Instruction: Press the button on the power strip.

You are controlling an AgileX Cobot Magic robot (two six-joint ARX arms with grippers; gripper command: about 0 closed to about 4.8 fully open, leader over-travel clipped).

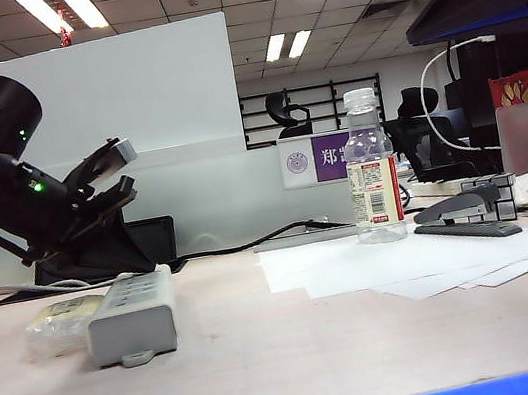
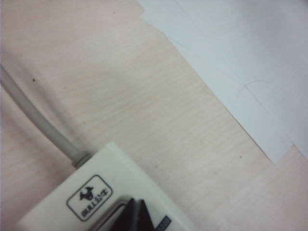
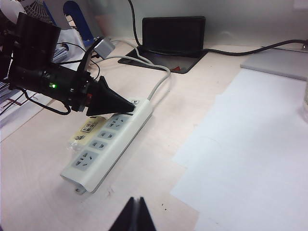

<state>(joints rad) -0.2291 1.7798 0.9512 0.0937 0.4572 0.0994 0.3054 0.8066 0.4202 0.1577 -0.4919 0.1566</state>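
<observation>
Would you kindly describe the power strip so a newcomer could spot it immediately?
On the pale wooden table, left of the white paper sheets, lies a long light-grey plastic power strip. Unlike the clear-wrapped yellowish packet beside it, it has dark sockets and a grey cord.

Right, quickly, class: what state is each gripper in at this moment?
Left gripper: jaws shut, empty, at the cord end of the power strip.
Right gripper: jaws shut, empty, over the table.
</observation>
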